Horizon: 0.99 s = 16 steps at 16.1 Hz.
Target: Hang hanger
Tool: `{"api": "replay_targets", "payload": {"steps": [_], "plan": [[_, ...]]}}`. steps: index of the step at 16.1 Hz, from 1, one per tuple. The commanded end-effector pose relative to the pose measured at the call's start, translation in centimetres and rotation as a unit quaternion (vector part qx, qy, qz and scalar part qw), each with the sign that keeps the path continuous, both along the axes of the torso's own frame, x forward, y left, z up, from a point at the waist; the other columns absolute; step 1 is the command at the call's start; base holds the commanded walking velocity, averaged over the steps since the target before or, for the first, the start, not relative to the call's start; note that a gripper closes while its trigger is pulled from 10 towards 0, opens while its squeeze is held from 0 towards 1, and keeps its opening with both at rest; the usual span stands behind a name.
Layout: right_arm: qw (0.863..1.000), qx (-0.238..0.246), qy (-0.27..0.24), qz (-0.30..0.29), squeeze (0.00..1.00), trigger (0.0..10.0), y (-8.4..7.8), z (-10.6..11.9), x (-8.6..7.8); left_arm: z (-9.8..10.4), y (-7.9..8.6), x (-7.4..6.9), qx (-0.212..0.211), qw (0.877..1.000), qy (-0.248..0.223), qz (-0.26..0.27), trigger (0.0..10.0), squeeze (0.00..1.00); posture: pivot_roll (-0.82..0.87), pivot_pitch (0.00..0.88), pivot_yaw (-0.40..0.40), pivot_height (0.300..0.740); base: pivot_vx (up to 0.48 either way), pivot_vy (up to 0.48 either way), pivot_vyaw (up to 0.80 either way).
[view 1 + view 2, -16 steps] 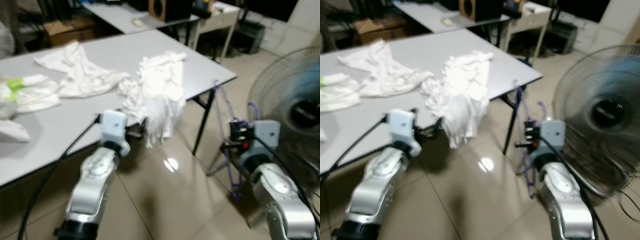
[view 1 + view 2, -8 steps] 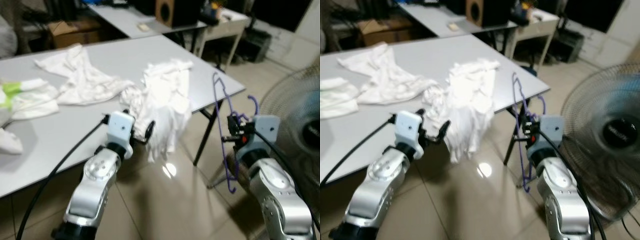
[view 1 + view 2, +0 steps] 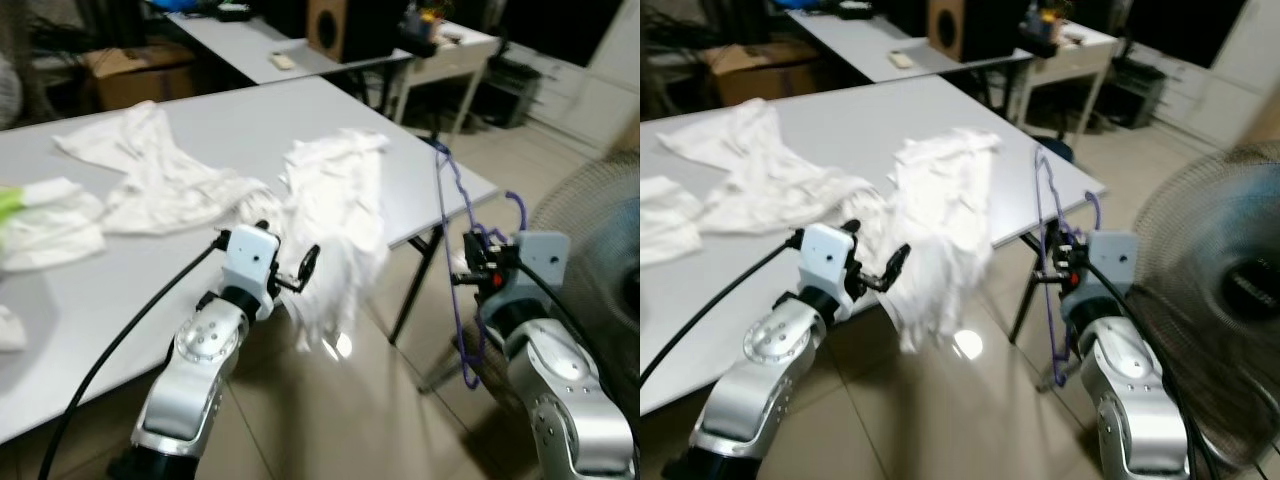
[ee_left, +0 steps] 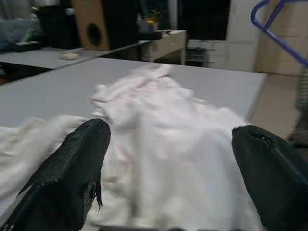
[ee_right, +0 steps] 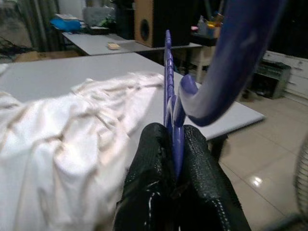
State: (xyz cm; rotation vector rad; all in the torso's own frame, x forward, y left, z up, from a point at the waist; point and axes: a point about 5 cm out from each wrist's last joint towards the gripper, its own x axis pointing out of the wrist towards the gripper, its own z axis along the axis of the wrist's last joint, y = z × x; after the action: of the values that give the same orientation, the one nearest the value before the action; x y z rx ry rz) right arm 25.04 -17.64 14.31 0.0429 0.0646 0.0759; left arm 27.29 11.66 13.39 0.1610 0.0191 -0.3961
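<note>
A purple wire hanger stands upright beside the grey table's corner, and my right gripper is shut on its wire; in the right wrist view the two fingers pinch the hanger below its hook. A white garment lies crumpled at the table edge and droops over it. My left gripper is open right in front of this garment, its fingers spread on either side of the cloth.
The grey table also carries more white clothes at the left. A standing fan is close on the right, behind my right arm. A second table, a speaker and a cabinet stand at the back. Glossy tiled floor lies below.
The camera has shifted slightly. My left gripper has moved closer to the hanging white garment. The right gripper still holds the hanger, raised a little beside the table corner.
</note>
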Motion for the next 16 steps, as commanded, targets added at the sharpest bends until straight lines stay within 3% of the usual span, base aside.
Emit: {"api": "replay_targets", "payload": {"steps": [1, 9, 11, 15, 16], "plan": [[1.0, 0.002, -0.007, 0.004, 0.0, 10.0, 0.4, 0.5, 0.0, 0.2, 0.6, 0.2, 0.004, 1.0, 0.001, 0.008, 10.0, 0.14, -0.16, 0.009, -0.065, 0.74, 0.364, 0.0, 0.0], [1.0, -0.002, 0.0, 0.0, 0.0, 10.0, 0.2, 0.3, -0.2, 0.3, 0.9, 0.7, -0.01, 0.999, 0.006, 0.031, 10.0, 0.13, -0.17, 0.008, -0.063, 0.74, 0.356, 0.0, 0.0], [1.0, -0.01, 0.011, 0.006, 0.0, 10.0, -0.1, 0.0, -0.6, -0.1, 0.7, 0.5, -0.043, 0.998, 0.016, 0.046, 10.0, 0.06, -0.19, 0.0, -0.073, 0.74, 0.0, 0.0, 0.0], [0.999, -0.034, 0.018, -0.006, 0.0, 10.0, -2.1, 0.5, -1.1, -0.5, -0.5, 0.5, -0.048, 0.998, 0.025, -0.025, 10.0, 0.06, -0.23, 0.0, -0.025, 0.74, 0.0, 0.0, 0.0], [0.999, -0.044, 0.025, -0.017, 0.0, 10.0, -3.0, 0.5, -1.4, -0.5, -0.6, 0.7, -0.058, 0.997, 0.034, -0.041, 10.0, 0.14, -0.24, 0.0, -0.006, 0.74, 0.0, 0.0, 0.0]]}}
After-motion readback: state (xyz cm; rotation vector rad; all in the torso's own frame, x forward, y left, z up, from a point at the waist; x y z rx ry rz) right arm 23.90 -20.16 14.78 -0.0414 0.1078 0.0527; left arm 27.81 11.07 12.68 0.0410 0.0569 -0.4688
